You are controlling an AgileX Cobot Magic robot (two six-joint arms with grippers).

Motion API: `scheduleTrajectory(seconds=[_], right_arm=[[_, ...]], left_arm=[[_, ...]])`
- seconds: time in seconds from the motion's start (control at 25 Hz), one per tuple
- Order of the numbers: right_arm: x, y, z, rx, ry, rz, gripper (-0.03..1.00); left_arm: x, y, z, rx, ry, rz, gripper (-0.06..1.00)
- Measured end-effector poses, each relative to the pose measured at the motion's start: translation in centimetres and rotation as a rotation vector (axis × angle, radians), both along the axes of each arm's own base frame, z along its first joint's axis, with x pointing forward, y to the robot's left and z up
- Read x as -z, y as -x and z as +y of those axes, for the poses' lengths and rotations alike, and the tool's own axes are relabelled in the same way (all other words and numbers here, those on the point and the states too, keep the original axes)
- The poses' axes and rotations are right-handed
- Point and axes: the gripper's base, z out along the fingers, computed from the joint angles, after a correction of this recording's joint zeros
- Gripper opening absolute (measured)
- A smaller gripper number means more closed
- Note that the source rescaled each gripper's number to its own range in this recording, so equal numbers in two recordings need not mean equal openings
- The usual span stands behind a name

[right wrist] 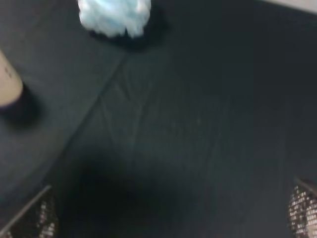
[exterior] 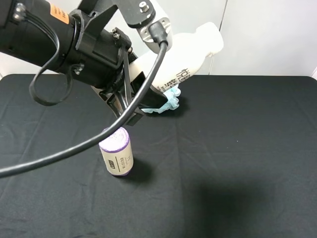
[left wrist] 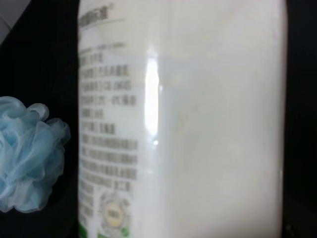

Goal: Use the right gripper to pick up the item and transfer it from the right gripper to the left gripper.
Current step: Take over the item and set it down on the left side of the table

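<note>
White bottle (exterior: 190,49), clamped in left jaws

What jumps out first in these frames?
The white bottle, held tilted above the black table by the left gripper, fills the left wrist view. A blue bath pouf sits beneath it, and a purple-topped roll stands upright nearer the front. The right gripper is open and empty over the table.

blurry, edge-cropped bottle (left wrist: 208,124)

One bottle (exterior: 183,52), one roll (exterior: 117,152), one pouf (exterior: 172,99)
</note>
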Motion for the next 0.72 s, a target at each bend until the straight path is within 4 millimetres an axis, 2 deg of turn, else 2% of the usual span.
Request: scheduleTrajectory(seconds=[0.16,0.44,0.72], right_arm=[[2.7,0.7,-0.3,0.005,-0.025,0.010,0.98],[5.2,0.9,-0.3,0.022,-0.106,-0.047,0.98],[5.8,0.6,-0.1,0.017,-0.130,-0.089,0.98]], left_arm=[[-0.1,-0.1,0.0,-0.008,0.013,-0.014,0.03],[-0.6,-0.6,-0.2,-0.034,0.056,-0.062,0.03],[-1.0,-0.9,-0.3,-0.058,0.096,-0.102,0.03]])
